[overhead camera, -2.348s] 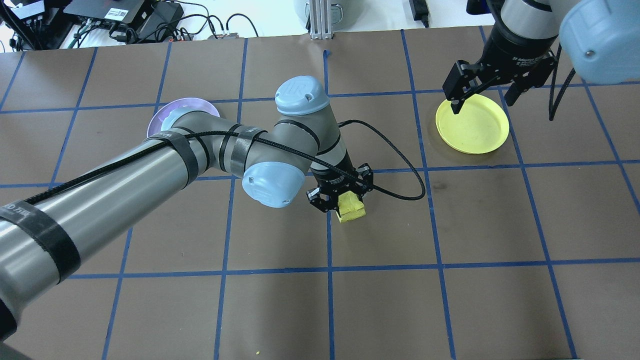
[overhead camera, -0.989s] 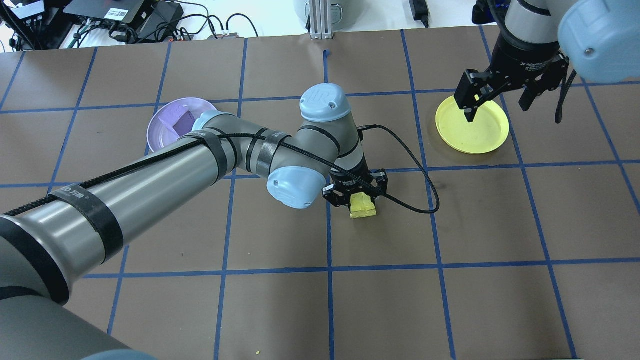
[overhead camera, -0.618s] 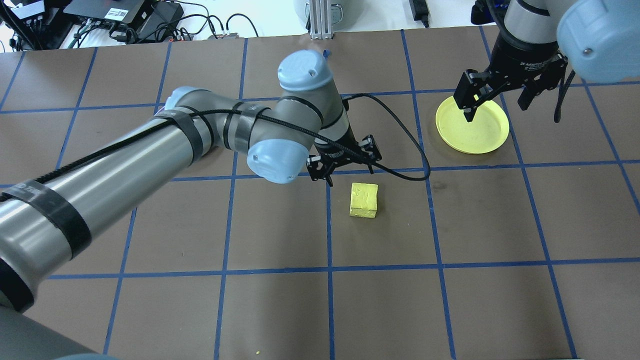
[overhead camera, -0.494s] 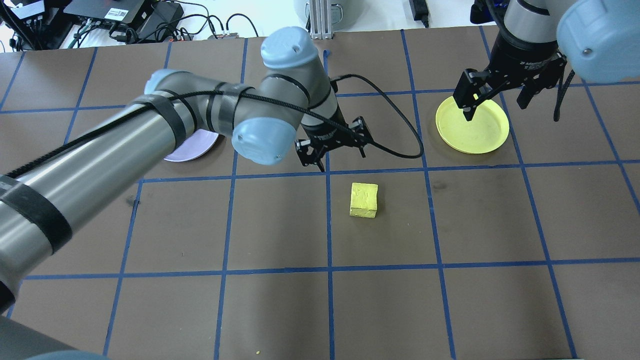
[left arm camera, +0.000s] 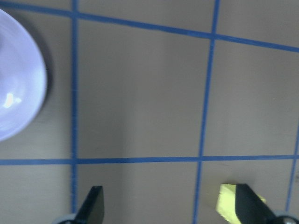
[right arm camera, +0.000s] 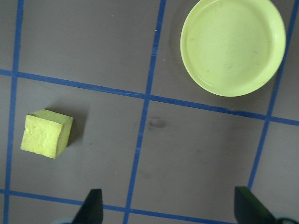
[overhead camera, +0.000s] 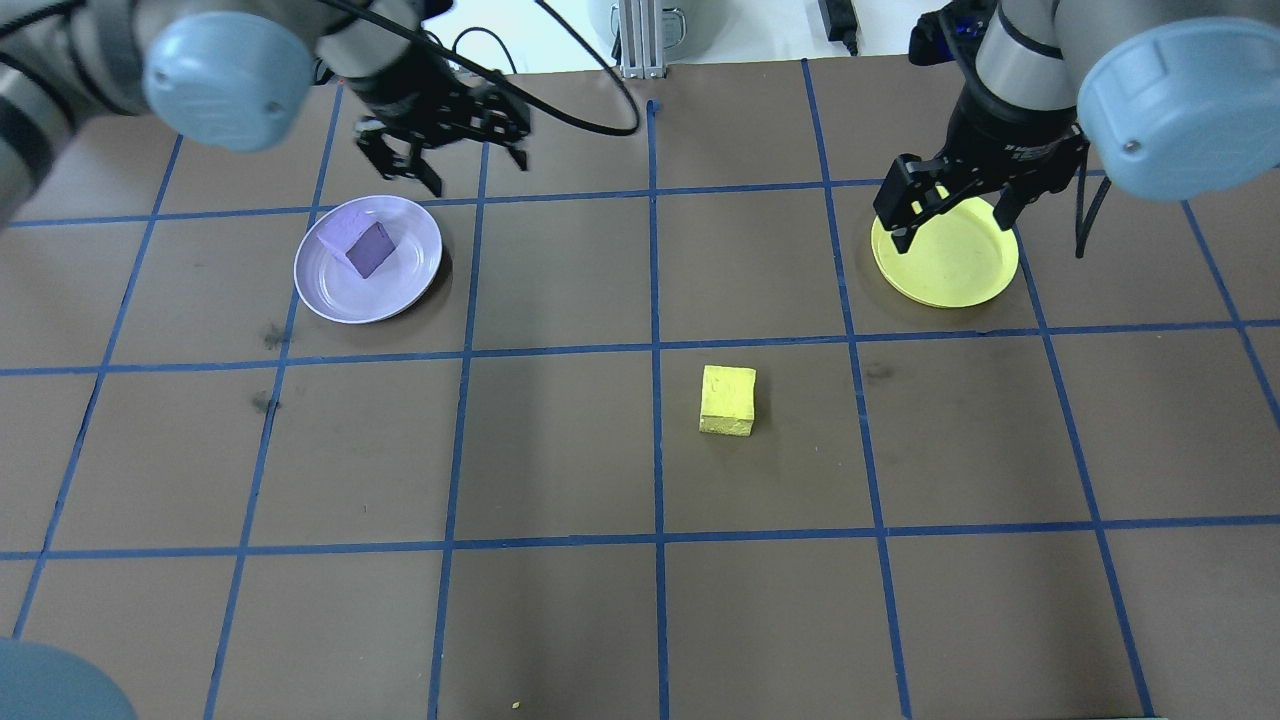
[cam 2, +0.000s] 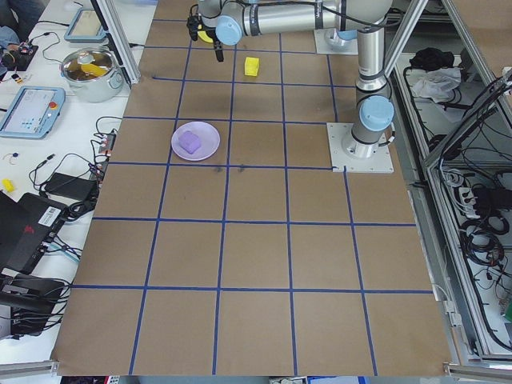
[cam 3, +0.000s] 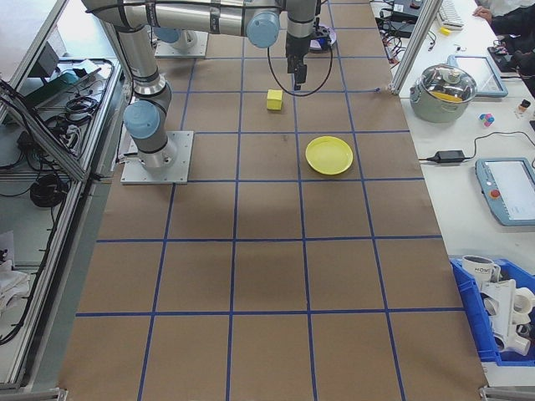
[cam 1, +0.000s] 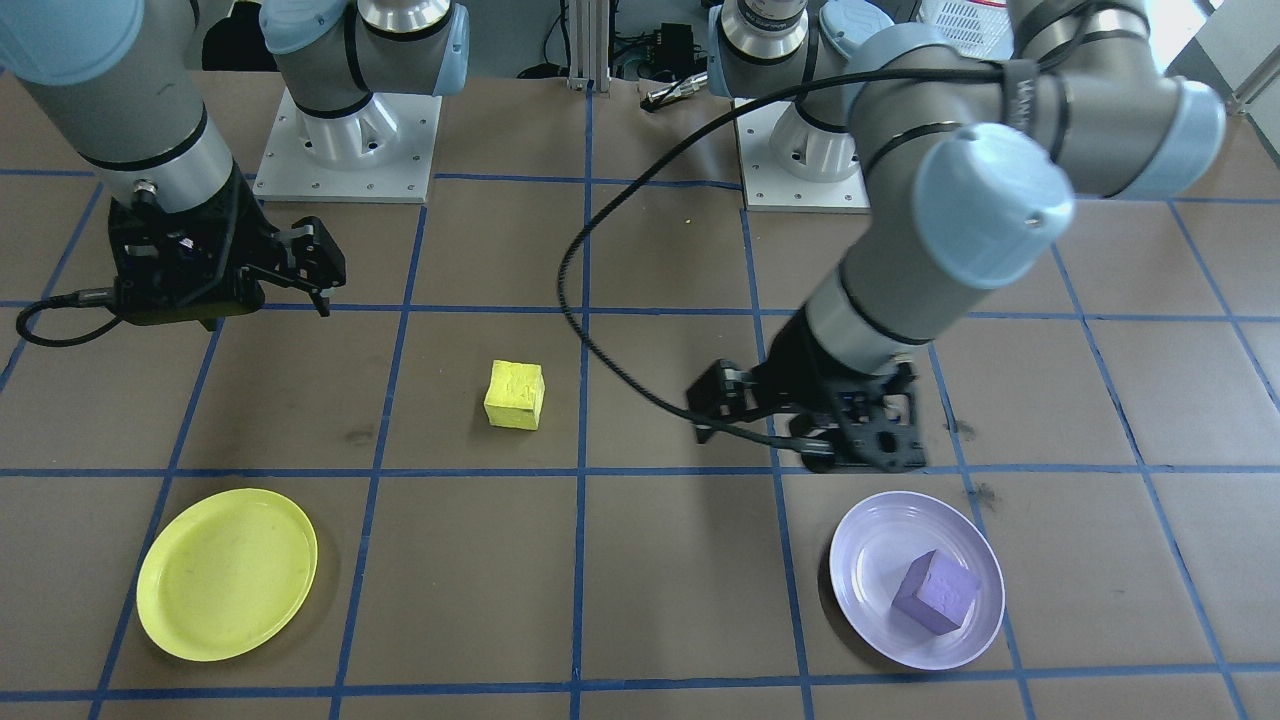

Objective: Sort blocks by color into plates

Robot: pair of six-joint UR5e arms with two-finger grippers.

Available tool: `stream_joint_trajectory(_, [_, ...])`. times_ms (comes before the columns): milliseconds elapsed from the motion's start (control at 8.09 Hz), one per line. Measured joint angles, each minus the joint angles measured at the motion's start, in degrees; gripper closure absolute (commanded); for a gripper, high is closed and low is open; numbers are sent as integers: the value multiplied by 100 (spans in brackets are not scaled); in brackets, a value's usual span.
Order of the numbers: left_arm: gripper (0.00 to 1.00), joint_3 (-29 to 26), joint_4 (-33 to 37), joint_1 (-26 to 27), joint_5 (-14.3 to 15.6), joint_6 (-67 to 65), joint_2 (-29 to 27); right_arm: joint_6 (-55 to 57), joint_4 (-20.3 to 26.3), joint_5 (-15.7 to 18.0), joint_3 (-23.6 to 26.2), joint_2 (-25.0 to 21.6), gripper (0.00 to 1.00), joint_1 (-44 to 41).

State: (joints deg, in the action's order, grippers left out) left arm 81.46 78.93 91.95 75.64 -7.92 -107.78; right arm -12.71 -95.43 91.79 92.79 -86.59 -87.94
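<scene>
The yellow block (overhead camera: 727, 400) (cam 1: 515, 394) (right arm camera: 46, 133) lies alone on the brown table, near its middle, with no gripper on it. In the lavender plate (overhead camera: 330, 290) (cam 1: 870, 560) sits the purple block (overhead camera: 368, 248) (cam 1: 935, 592). My left gripper (overhead camera: 478, 172) (cam 1: 760, 445) (left arm camera: 170, 207) hangs open and empty, raised near that plate. The yellow plate (overhead camera: 960, 275) (cam 1: 225, 575) (right arm camera: 233, 44) holds nothing. My right gripper (overhead camera: 950, 228) (cam 1: 260, 305) (right arm camera: 170, 207) is open and empty, raised by that plate. In the left wrist view, a corner of the yellow block (left arm camera: 226, 205) peeks out beside one finger.
Blue tape lines (overhead camera: 655, 350) divide the brown table into squares. Cables and electronics (overhead camera: 250, 40) lie beyond the far edge. A pot (cam 3: 450, 88) and a tablet (cam 3: 510, 192) rest on the side bench. The left arm's cable (cam 1: 590, 330) loops high over the table.
My left gripper opened, left the yellow block on the table's middle, then rose and swung back left to the lavender plate, uncovering the purple block. The right gripper lowered slightly.
</scene>
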Motion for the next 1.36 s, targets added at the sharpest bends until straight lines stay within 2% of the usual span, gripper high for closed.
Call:
stream_joint_trajectory(247, [0, -96, 486, -1230, 608, 1559, 327, 667, -190, -492, 326, 3, 0, -232])
stream_joint_trajectory(371, [0, -177, 910, -1588, 841, 1815, 558, 1173, -256, -568, 450, 28, 0, -435])
stream_joint_trajectory(494, [0, -251, 1274, -1710, 1044, 1867, 813, 1582, -334, -605, 544, 113, 0, -668])
stream_joint_trajectory(618, [0, -306, 1590, -1654, 1156, 1697, 1025, 1878, -472, -607, 592, 260, 0, -898])
stream_joint_trajectory(865, [0, -418, 1896, -1075, 1220, 1007, 1207, 2526, -846, -599, 621, 754, 0, -1291])
stream_joint_trajectory(1112, [0, -467, 1637, -354, 993, 443, 1010, 2977, -1036, -622, 626, 1204, 0, -1561])
stream_joint_trajectory(1360, [0, -493, 1435, 135, 1117, 285, 749, 3040, -1064, -644, 626, 1570, 0, -1685])
